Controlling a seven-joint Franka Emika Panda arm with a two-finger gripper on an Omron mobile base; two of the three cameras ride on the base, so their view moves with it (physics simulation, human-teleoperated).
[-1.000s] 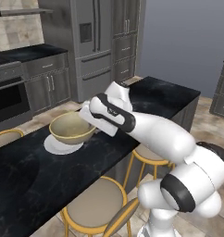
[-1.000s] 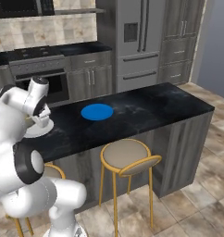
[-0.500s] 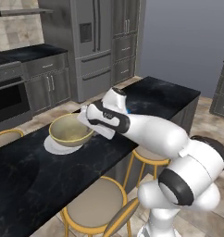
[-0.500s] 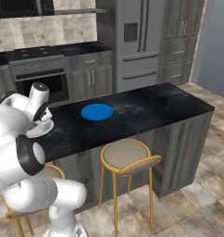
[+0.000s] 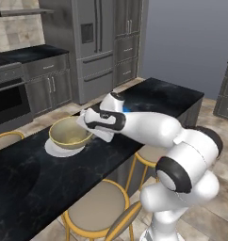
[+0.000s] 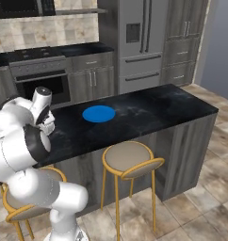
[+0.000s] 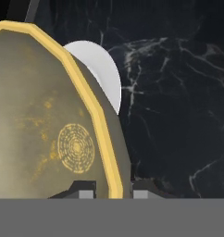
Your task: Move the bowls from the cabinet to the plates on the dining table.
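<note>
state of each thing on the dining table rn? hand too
tan bowl: upright, over the white plate, rim pinched by the hand
white plate: flat on the dining table, under the bowl
blue plate: flat on the table, nothing on it
hand: shut on the bowl's yellow rim

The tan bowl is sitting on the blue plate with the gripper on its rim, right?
Not quite: the tan bowl is held over the white plate, as the left base view shows. The blue plate lies bare farther along the dining table. The gripper does straddle the rim.
</note>
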